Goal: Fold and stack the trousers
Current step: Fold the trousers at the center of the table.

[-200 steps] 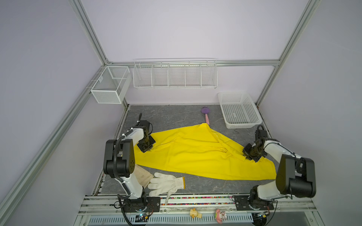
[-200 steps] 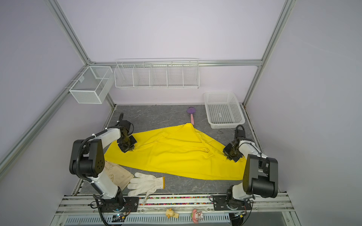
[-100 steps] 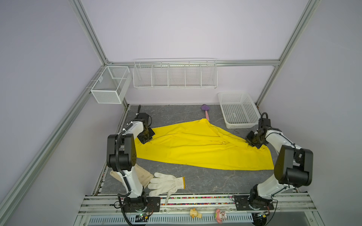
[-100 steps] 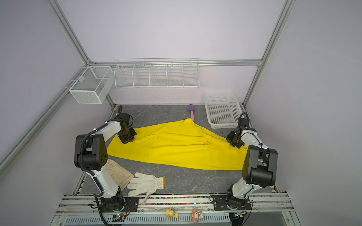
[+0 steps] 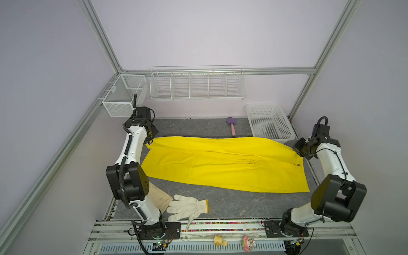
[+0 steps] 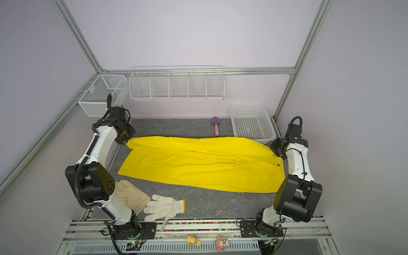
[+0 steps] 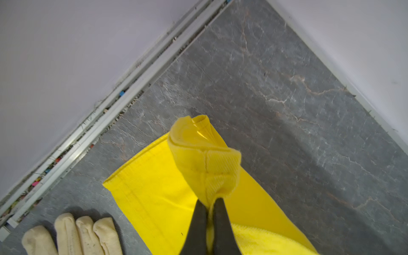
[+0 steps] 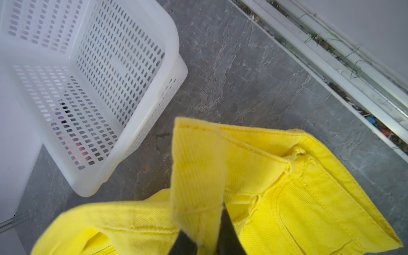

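Here, the left jaws are pinching a leg hem of the yellow trousers [image 5: 220, 167], which are lying stretched across the grey surface [image 5: 198, 128], while the right jaws are clamping their waistband near the white basket [image 5: 260, 108].

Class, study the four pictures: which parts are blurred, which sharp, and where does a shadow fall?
Left wrist view: the left pincer is blurred, the trousers show sharp weave, a dark shadow lies beside the glove. Right wrist view: part of the basket is soft, the stitching crisp. Both top views: even light, sharp.
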